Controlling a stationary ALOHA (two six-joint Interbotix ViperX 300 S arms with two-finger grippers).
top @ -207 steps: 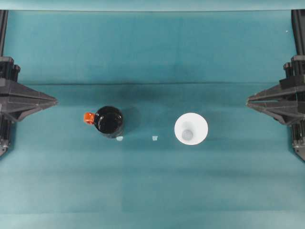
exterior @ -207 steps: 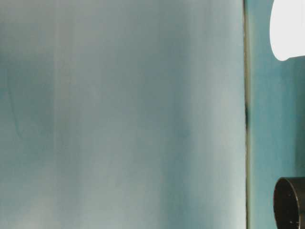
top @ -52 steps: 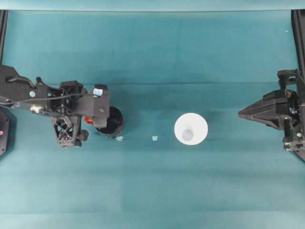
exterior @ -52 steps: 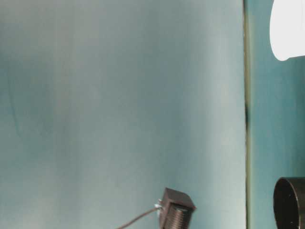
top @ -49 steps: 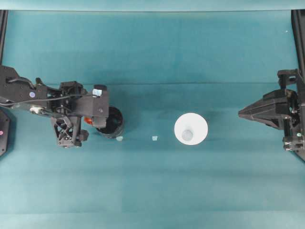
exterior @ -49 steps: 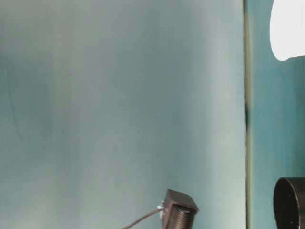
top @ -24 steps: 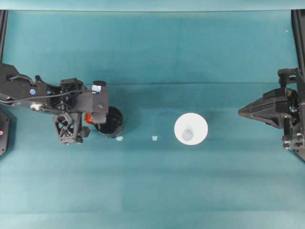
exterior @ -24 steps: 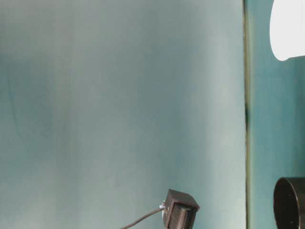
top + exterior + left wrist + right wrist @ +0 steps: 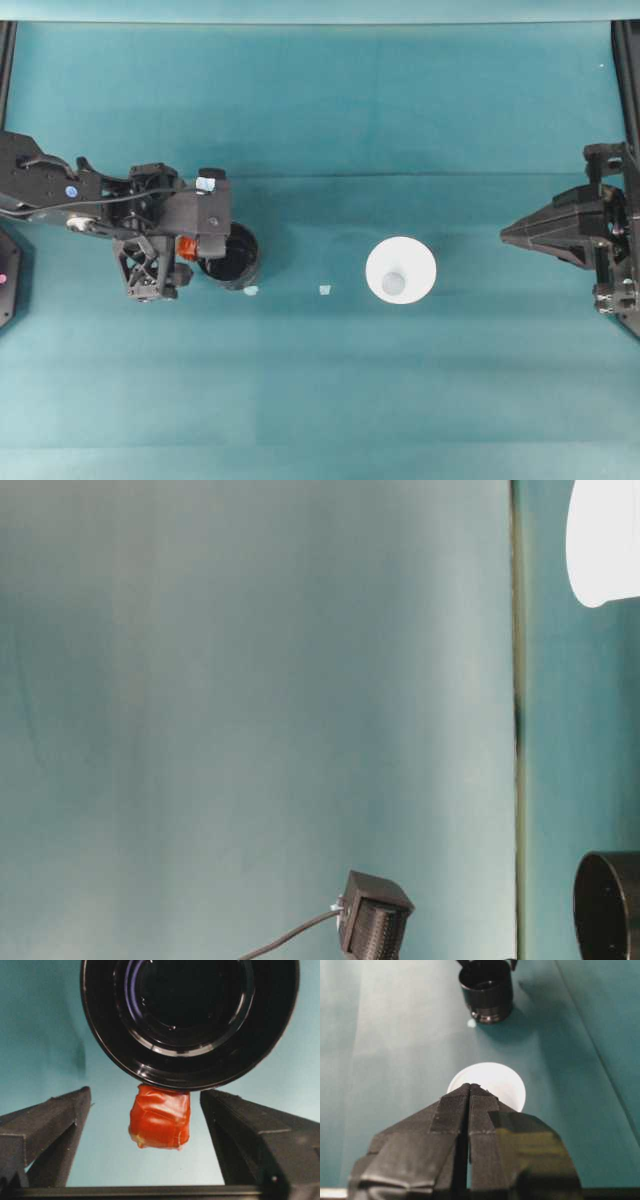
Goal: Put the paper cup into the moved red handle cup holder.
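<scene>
Step in hand: left tool (image 9: 160,1110), spread, straddles the red handle cup holder (image 9: 231,256) tab; next, pinch it, judging by position.

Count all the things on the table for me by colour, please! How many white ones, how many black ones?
White: 1, the paper cup
Black with a red handle: 1, the cup holder
Pale little scraps on the cloth: 2, one by the holder, one nearer the cup
Total: 4
</scene>
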